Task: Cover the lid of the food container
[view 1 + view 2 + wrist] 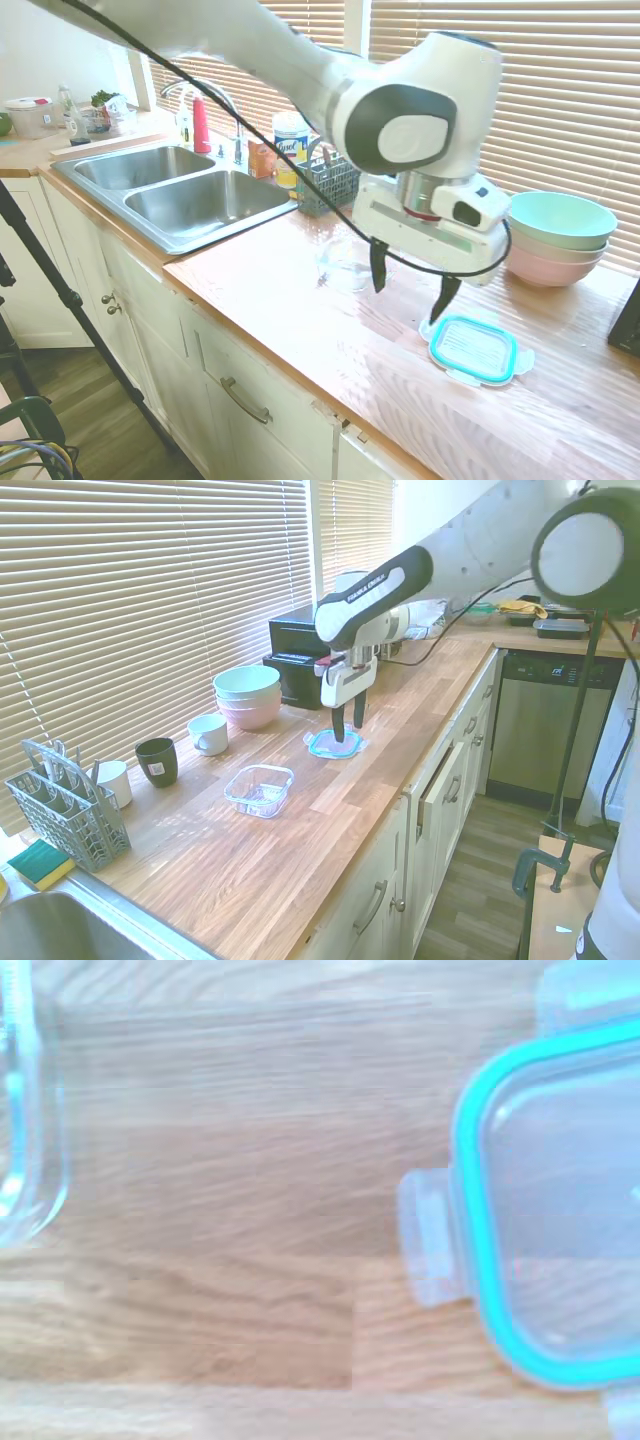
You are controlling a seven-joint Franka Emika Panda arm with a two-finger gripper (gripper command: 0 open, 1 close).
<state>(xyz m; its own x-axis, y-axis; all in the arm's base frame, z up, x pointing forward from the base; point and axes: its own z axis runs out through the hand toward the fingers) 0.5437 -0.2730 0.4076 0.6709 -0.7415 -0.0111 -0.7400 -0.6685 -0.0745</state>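
I saw the lid [473,349] lying flat on the wooden tabletop [330,345], its teal rim and snap tabs plain in the wrist view [560,1210]. The food container [260,789] sat uncovered on the same tabletop, well apart from the lid, toward the sink [170,190] side; its clear wall showed at one edge of the wrist picture [25,1140]. My gripper [410,285] hung just above the tabletop between the two, close by the lid's edge, with the jaws spread open and nothing between them. Behind the lid stood the stacked pastel bowls [247,695] under the window blinds. A white mug [209,734], a dark cup [157,761] and a grey cutlery basket [66,805] lined the wall beyond the container.
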